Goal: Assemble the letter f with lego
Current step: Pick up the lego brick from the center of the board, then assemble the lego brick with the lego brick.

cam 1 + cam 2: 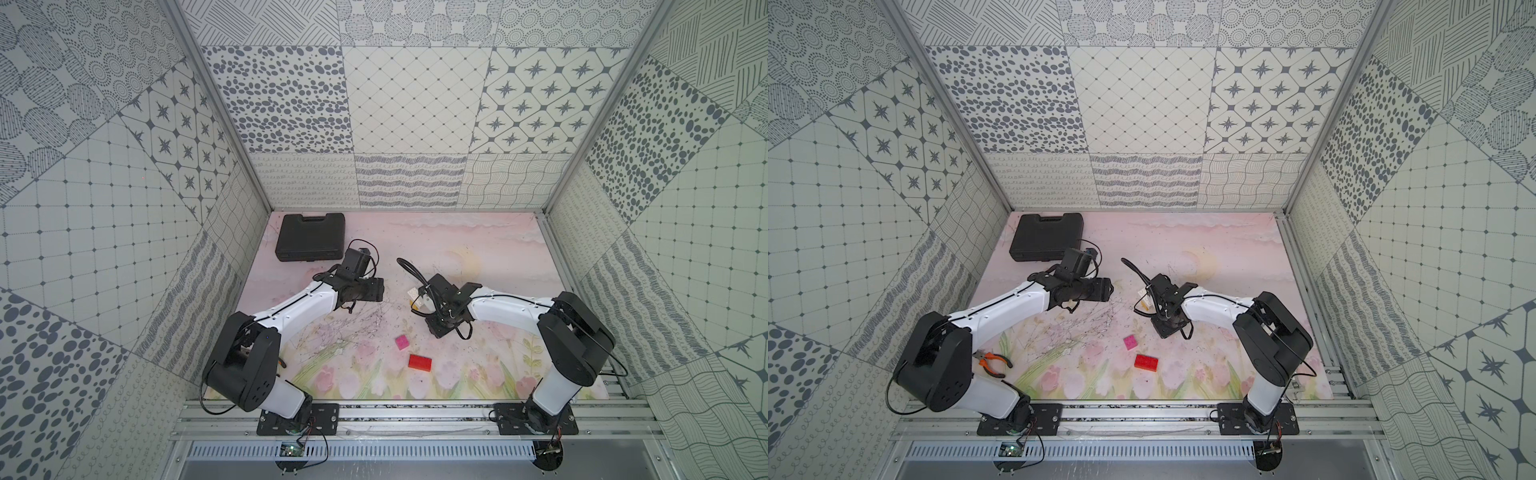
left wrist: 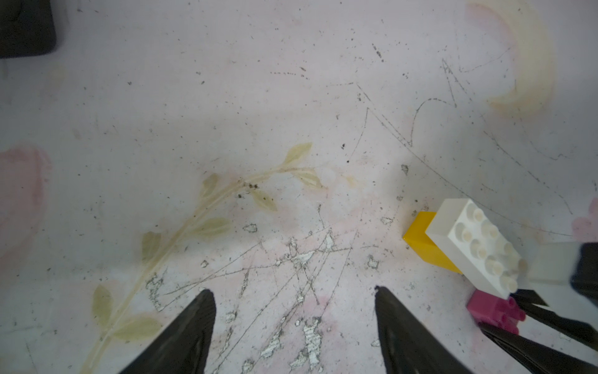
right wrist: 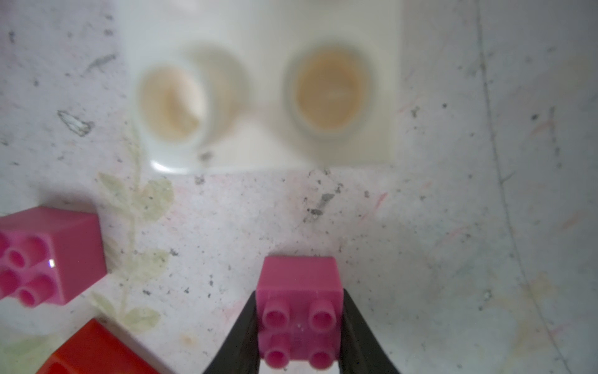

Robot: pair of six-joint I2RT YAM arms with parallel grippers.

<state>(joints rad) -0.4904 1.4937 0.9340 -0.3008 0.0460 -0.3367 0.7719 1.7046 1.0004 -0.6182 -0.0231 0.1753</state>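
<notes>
Your right gripper [image 3: 299,291] has its jaws closed on a pink square brick [image 3: 299,311], one black finger pressed to each side, the four studs facing the wrist camera. Straight ahead of that grip the white rectangle brick [image 3: 265,97] fills the view, badly blurred, with two studs showing and a strip of mat between it and the held brick.

The left wrist view shows what that one cannot: the white rectangle brick [image 2: 475,246] sits on a yellow brick [image 2: 420,239], overhanging it, and the pink square brick [image 2: 495,314] is right at the overhanging end, lower in the picture. You cannot tell from here whether the two touch.

Your left gripper [image 2: 293,289] stands well open over bare, scratched mat with nothing between its fingers, and the white-and-yellow pair lies off to one side of it.

In both top views the right wrist hides the held brick, and only a bit of white [image 1: 414,296] [image 1: 1143,296] shows past it. They do give you the second pink square brick [image 1: 402,342] [image 1: 1131,342] and the red rectangle brick [image 1: 419,361] [image 1: 1146,362], lying loose and near each other toward the robot from the right gripper. A black case [image 1: 311,242] [image 1: 1045,237] lies at the far left corner. The orange-handled pliers [image 1: 994,360] by the left arm's base show clearly in a top view.
</notes>
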